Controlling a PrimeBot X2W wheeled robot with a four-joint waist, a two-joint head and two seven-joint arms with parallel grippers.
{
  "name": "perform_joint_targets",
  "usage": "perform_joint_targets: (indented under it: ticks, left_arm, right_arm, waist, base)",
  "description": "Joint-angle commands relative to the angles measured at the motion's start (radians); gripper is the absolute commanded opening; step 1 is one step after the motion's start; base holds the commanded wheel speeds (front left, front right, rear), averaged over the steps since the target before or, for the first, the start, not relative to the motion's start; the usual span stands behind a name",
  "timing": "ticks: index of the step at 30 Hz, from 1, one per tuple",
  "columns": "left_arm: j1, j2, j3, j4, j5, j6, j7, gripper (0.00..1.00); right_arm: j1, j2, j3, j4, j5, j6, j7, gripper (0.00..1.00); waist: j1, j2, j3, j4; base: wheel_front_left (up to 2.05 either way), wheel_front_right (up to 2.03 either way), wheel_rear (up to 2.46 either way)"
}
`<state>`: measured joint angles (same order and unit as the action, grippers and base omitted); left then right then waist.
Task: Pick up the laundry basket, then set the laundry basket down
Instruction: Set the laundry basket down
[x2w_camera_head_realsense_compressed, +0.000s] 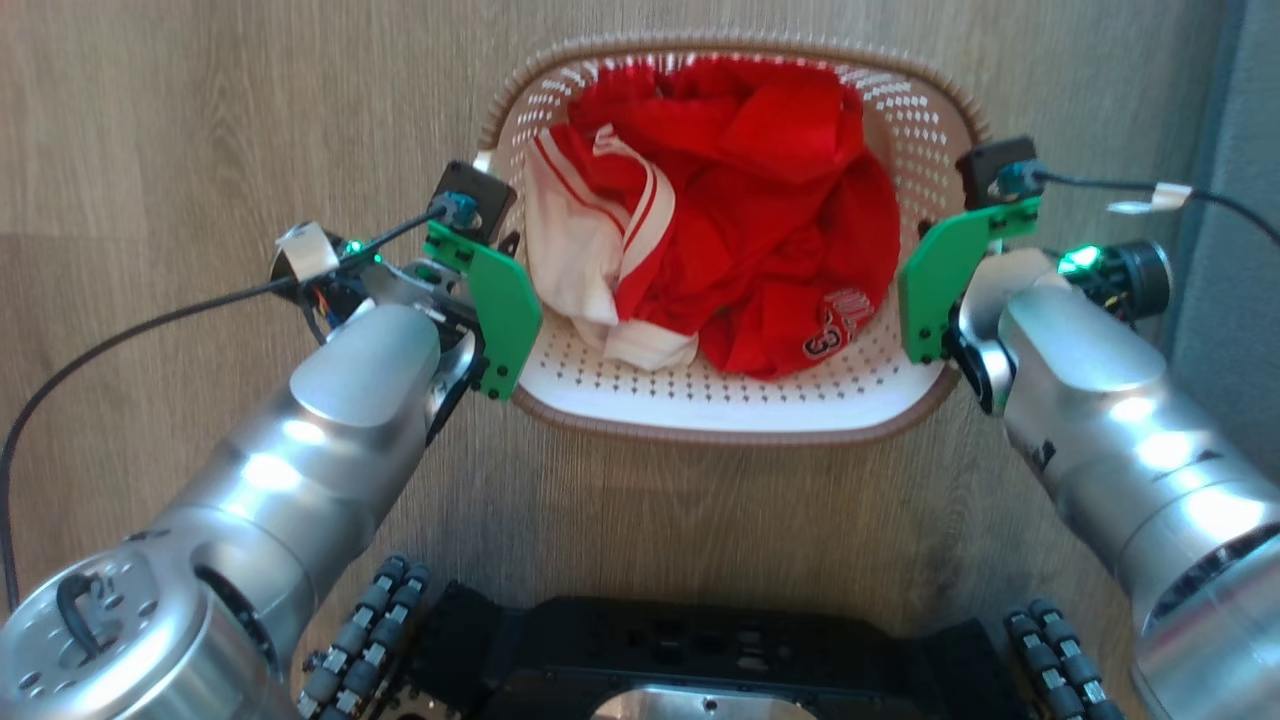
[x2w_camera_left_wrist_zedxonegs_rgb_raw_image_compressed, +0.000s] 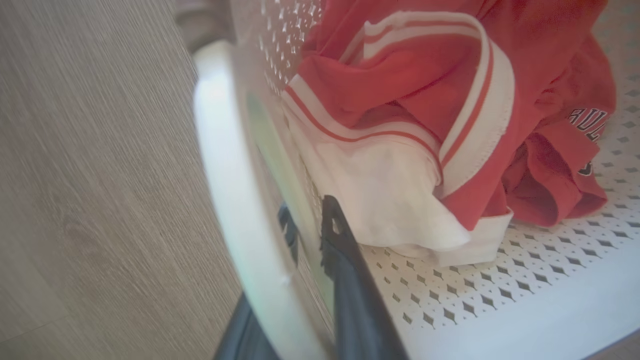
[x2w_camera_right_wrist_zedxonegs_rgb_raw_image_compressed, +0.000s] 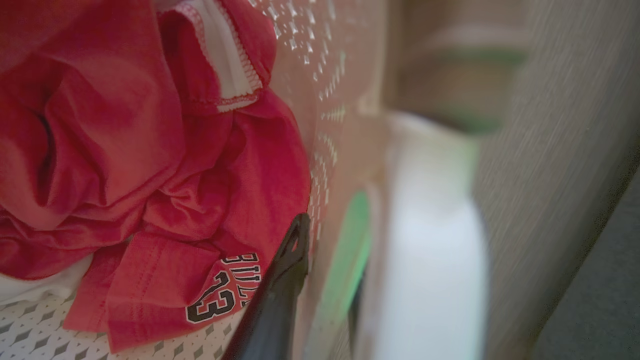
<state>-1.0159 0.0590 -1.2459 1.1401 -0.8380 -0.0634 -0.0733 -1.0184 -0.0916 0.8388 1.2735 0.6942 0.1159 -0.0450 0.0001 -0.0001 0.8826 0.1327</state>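
Laundry basket (x2w_camera_head_realsense_compressed: 750, 388): straight ahead of me on the wood-grain floor (x2w_camera_head_realsense_compressed: 200, 120), between my two arms. I cannot tell whether it rests on the floor or hangs just above it.
My left gripper (x2w_camera_left_wrist_zedxonegs_rgb_raw_image_compressed: 312, 226): nearly closed on the basket's left wall. One dark finger is inside against the perforated plastic and the other is outside it, with the white side handle (x2w_camera_left_wrist_zedxonegs_rgb_raw_image_compressed: 225, 175) arching just beyond.
My right gripper (x2w_camera_right_wrist_zedxonegs_rgb_raw_image_compressed: 325, 250): pinched the same way on the right wall. The inner finger (x2w_camera_right_wrist_zedxonegs_rgb_raw_image_compressed: 292, 250) lies beside the clothes, and the outer one is a dark blur behind the wall.
Contents: crumpled red clothes (x2w_camera_head_realsense_compressed: 760, 200), with a white piece with red stripes (x2w_camera_head_realsense_compressed: 580, 250) on my left side.
Lettering: the red cloth carries black letters edged in white, "BUL" in my left wrist view (x2w_camera_left_wrist_zedxonegs_rgb_raw_image_compressed: 590, 120), the rest folded away.
Number: a two-digit print (x2w_camera_right_wrist_zedxonegs_rgb_raw_image_compressed: 212, 302) ending in "3". The first digit is too creased to read.
Other labels: white tape tags on my wrist cables (x2w_camera_head_realsense_compressed: 308, 250), with no writing I can read.
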Motion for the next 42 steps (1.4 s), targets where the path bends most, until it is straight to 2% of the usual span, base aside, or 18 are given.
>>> perform_joint_targets:
  ticks: [1, 11, 12, 13, 14, 19, 36, 42]
  left_arm:
    - [-0.006, -0.009, -0.021, -0.038, 0.012, -0.011, -0.01, 0.0]
    - [-0.028, -0.009, -0.028, -0.054, -0.011, 0.011, -0.031, 0.0]
    - [-0.031, -0.009, -0.029, -0.054, -0.013, 0.021, -0.038, 0.14]
    - [-0.033, -0.009, -0.029, -0.054, -0.015, 0.033, -0.046, 0.46]
    - [-0.033, -0.009, -0.029, -0.052, -0.018, 0.042, -0.05, 1.0]
    - [-0.03, -0.009, -0.031, -0.043, -0.029, 0.061, -0.053, 1.0]
    - [0.004, -0.009, -0.034, -0.02, -0.045, 0.08, -0.041, 1.0]
    - [0.038, -0.009, -0.034, -0.016, -0.056, 0.082, -0.042, 1.0]
  right_arm:
    - [0.01, 0.041, 0.026, -0.019, -0.037, 0.015, -0.028, 0.0]
    - [-0.022, 0.041, 0.0, 0.003, -0.059, 0.015, -0.034, 0.0]
    - [-0.024, 0.041, -0.002, 0.005, -0.065, 0.015, -0.035, 0.28]
    - [-0.025, 0.041, -0.004, 0.007, -0.071, 0.015, -0.038, 0.67]
    - [-0.024, 0.041, -0.009, 0.01, -0.076, 0.015, -0.039, 1.0]
    - [-0.013, 0.041, -0.032, 0.015, -0.1, 0.015, -0.034, 1.0]
    - [0.038, 0.041, -0.141, 0.017, -0.228, 0.015, 0.051, 1.0]
    - [0.071, 0.041, -0.199, 0.014, -0.259, 0.015, 0.047, 1.0]
  waist:
    - [-0.0001, 0.0001, 0.025, 0.003]
    - [-0.0001, 0.0001, 0.063, 0.016]
    - [-0.0001, 0.0001, 0.064, 0.017]
    - [-0.0001, 0.0001, 0.064, 0.017]
    - [-0.0001, 0.0001, 0.063, 0.017]
    - [-0.0001, 0.0001, 0.051, 0.017]
    - [-0.0001, 0.0001, -0.022, 0.009]
    - [-0.0001, 0.0001, -0.09, 0.011]
  base:
    - [0.0, 0.0, 0.0]
    - [0.0, 0.0, 0.0]
    - [0.0, 0.0, 0.0]
    - [0.0, 0.0, 0.0]
    - [0.0, 0.0, 0.0]
    - [0.0, 0.0, 0.0]
    - [0.0, 0.0, 0.0]
    - [0.0, 0.0, 0.0]
